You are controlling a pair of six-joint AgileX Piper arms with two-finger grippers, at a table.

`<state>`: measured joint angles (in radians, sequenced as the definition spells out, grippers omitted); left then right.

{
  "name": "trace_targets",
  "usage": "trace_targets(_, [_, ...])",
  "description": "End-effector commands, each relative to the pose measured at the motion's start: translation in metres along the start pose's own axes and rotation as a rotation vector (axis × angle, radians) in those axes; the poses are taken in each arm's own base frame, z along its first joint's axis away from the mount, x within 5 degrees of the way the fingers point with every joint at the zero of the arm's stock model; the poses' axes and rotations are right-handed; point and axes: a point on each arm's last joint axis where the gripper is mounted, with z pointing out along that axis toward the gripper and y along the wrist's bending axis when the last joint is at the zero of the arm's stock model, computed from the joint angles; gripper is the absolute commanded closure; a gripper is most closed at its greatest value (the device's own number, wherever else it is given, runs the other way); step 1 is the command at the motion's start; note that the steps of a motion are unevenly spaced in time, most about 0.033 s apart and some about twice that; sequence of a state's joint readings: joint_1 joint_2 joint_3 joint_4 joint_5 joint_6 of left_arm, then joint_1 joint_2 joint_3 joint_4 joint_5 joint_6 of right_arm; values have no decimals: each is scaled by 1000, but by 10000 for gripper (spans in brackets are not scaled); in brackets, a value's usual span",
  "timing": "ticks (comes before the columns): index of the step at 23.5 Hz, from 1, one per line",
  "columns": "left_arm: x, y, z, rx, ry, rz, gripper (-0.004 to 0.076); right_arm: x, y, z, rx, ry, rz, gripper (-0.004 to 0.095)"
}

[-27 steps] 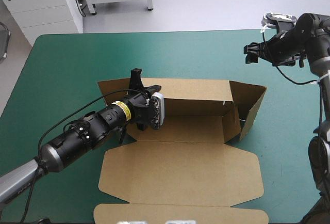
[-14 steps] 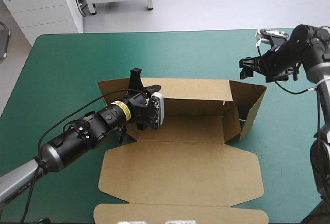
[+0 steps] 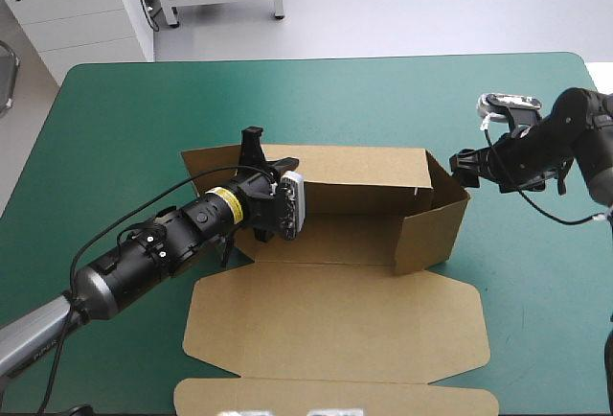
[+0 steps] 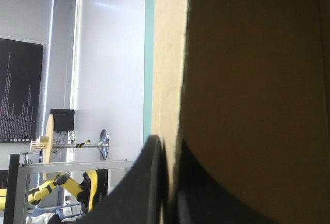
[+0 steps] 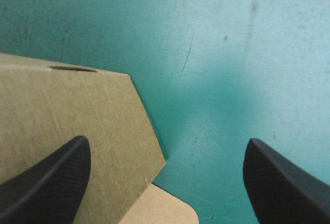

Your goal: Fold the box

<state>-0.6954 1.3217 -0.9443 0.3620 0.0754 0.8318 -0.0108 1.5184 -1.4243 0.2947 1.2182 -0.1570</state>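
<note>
One brown box (image 3: 335, 325) lies at the middle of the bench (image 3: 144, 109). Its long axis runs from left to right, parallel to the bench's far edge. It is half built. One long wall stands upright along the far side. At the right end, the board stands up and angles in toward the floor of the tray. The lid lies flat and points toward the near edge, and its narrow end flap reaches that edge.

There are two grippers, one at each end of the far wall. The left gripper (image 3: 270, 152) comes in low from the near left and sits at the left end of the raised wall. In its wrist view the two black fingers are pressed almost together, pinching the top edge of the board (image 4: 247, 79) between them.

The right gripper (image 3: 463, 165) hangs at the box's far right corner with its fingers spread wide. In its wrist view one finger (image 5: 51, 182) is over an angled flap of the box (image 5: 67, 110). The other finger is over the bare teal-green cover (image 5: 232, 53) beside it. I cannot tell whether that finger touches the board.
</note>
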Motion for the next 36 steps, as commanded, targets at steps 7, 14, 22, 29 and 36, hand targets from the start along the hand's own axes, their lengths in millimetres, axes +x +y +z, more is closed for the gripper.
trace_targets(7, [1, 5, -7, -4, 14, -66, 731, 43, 17, -20, -87, -312, -119, 171])
trace_targets(14, [1, 5, -7, -4, 14, -73, 731, 71, 21, 3, -177, -365, -225, 171])
trace_targets(22, [0, 6, -7, -10, 8, -80, 731, 84, 27, 11, -272, -260, -299, 171])
trace_targets(29, [0, 6, -7, -14, 4, -80, 731, 91, 32, 10, -336, -203, -326, 171])
trace_targets(36, [-2, 8, -7, -31, -12, -89, 731, 82, 33, 10, -341, -303, -347, 171])
